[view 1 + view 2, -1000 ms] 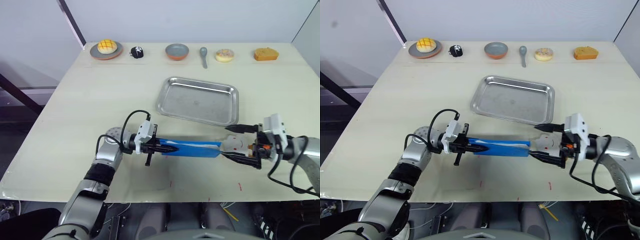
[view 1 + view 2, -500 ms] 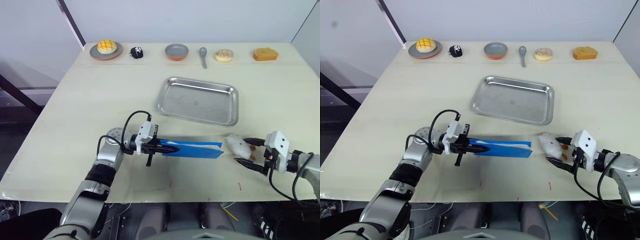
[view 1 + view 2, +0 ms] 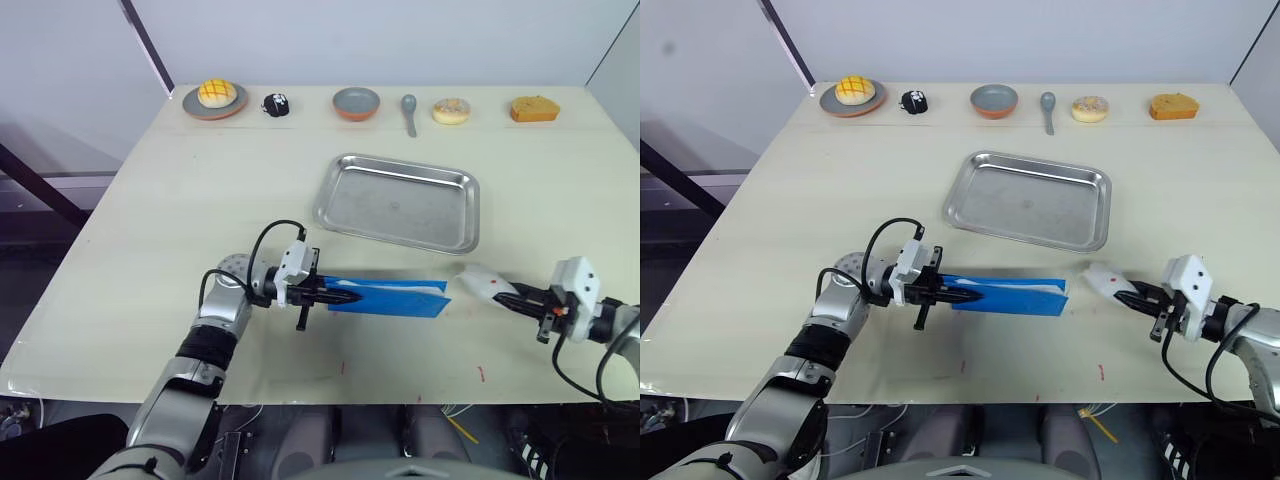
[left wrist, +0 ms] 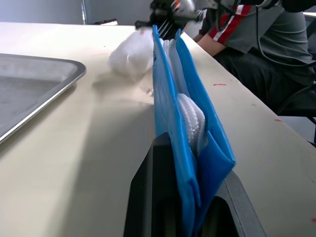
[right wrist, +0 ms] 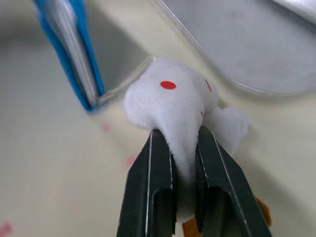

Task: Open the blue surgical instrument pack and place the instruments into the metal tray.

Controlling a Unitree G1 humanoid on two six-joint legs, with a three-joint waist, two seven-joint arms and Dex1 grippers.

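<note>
The blue surgical instrument pack (image 3: 392, 297) stands on its long edge on the table, in front of the metal tray (image 3: 400, 202). My left gripper (image 3: 326, 294) is shut on the pack's left end, and the left wrist view looks along the pack (image 4: 170, 94) with its white lining showing between the blue walls. The instruments are hidden. Just off the pack's right end, my right gripper (image 3: 506, 293) is shut on a white toy figure (image 5: 170, 106) with red dots. The tray holds nothing.
Along the far edge sit a bun on a plate (image 3: 214, 97), a small black-and-white item (image 3: 275, 104), a round grey bowl (image 3: 356, 102), a grey spoon (image 3: 409, 112), a donut (image 3: 451, 110) and a cake slice (image 3: 533, 108). A person (image 4: 276, 44) sits beyond the table's right side.
My right gripper has drawn back to the right from the pack's end and closed on the white toy figure. The left gripper and pack stayed put.
</note>
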